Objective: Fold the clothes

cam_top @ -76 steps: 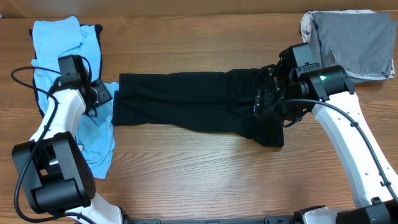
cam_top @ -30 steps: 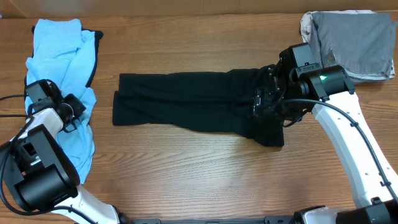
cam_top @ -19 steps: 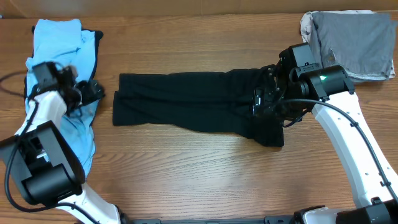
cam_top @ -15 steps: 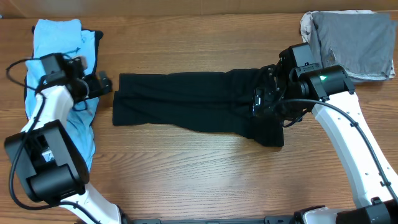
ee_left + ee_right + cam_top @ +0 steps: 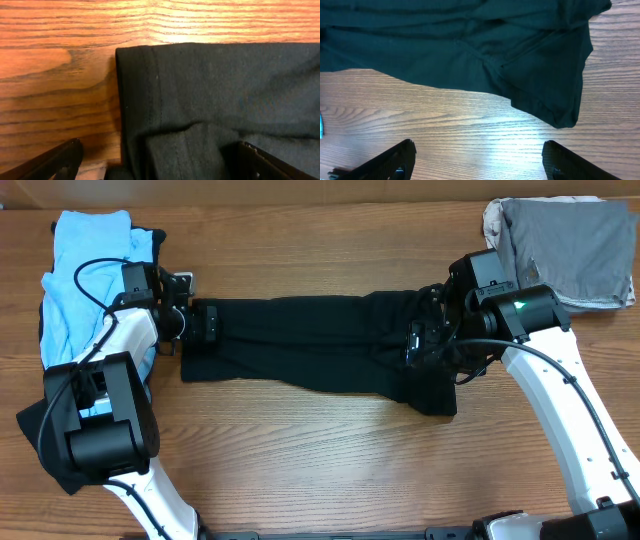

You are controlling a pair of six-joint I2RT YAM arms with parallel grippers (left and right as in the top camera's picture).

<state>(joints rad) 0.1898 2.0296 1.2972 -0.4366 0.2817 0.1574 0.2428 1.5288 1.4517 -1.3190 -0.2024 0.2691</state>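
Black cloth, a long garment (image 5: 310, 345), lies stretched along the wooden counter (image 5: 320, 460) with one gripper at each end. From overhead we see its whole length: fairly flat and doubled over along the middle, with wrinkles bunched towards the right gripper (image 5: 428, 342) and a lobe hanging out beneath that gripper.

The left wrist view gives us what the overhead cannot. It shows a stitched hem running down the garment's squared corner and a second layer folded up on top, directly ahead of the left gripper (image 5: 160, 167). That gripper stands wide open, one finger over bare wood and the other over the cloth. We cannot tell whether it touches.

The right wrist view shows the rumpled lobe and its seam ahead of the right gripper. Its fingers (image 5: 385, 160) are spread wide with only bare counter between them, holding nothing.

Only the overhead view shows the rest. A light blue pile (image 5: 90, 270) lies behind the left gripper, and a folded grey stack (image 5: 570, 245) sits well behind the right gripper in the far corner.
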